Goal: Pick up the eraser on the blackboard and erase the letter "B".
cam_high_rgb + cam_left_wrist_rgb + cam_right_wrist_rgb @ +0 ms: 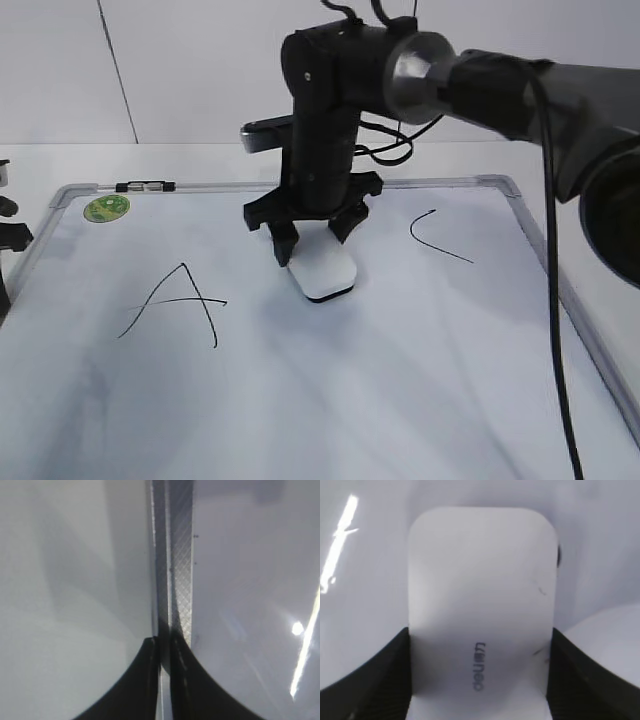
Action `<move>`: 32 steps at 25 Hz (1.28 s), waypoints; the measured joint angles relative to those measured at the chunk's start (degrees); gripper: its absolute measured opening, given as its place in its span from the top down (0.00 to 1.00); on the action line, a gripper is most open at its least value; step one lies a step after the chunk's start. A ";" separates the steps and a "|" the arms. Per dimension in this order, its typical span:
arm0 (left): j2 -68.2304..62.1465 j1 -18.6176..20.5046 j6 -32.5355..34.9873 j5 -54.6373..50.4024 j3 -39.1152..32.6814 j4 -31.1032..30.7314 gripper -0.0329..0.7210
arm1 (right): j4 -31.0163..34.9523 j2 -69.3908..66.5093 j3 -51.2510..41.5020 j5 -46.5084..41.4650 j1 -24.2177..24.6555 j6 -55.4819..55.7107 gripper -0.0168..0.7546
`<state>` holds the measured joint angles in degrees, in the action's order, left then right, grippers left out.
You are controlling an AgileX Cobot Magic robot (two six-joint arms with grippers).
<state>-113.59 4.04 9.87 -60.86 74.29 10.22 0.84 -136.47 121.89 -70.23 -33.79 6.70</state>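
Note:
The white eraser (322, 272) lies flat on the blackboard (350, 400) between the "A" (175, 305) and the "C" (435, 238). My right gripper (312, 238) reaches down from above and is shut on the eraser's sides. In the right wrist view the eraser (480, 595) sits between the two jaws (480, 636), grey lettering up. No letter "B" shows; only a small dark mark (558, 555) lies at the eraser's right edge. My left gripper (164, 642) is shut and empty over the board's grey frame (180, 555).
A round green sticker (106, 208) sits in the board's far left corner, with a small black and white clip (145, 186) on the top frame beside it. Parts of the left arm (8, 235) show at the left edge. A black cable (555, 300) hangs over the board's right side.

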 joint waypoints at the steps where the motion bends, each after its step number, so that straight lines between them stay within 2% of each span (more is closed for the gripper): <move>1: 0.00 0.00 0.00 -0.04 0.00 0.00 0.93 | 0.00 0.00 0.00 0.00 0.92 0.00 0.28; 10: 0.00 -0.10 0.00 -0.13 0.00 0.31 0.93 | 0.00 0.00 0.12 0.03 7.94 0.13 0.28; 18: -0.02 -0.10 0.00 -0.17 0.00 0.45 0.93 | 2.37 -1.00 2.51 -1.02 7.85 0.02 0.28; 21: -0.02 -0.10 0.00 -0.38 0.00 0.45 0.93 | 2.89 -1.45 3.13 -1.02 6.09 -0.49 0.28; 32: -0.02 -0.10 0.00 -1.15 0.00 0.34 0.93 | 3.65 -1.86 3.38 -0.92 -5.56 -0.86 0.28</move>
<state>-113.61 3.94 9.87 -62.01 74.29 10.56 4.50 -138.32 125.27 -71.15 -39.35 5.84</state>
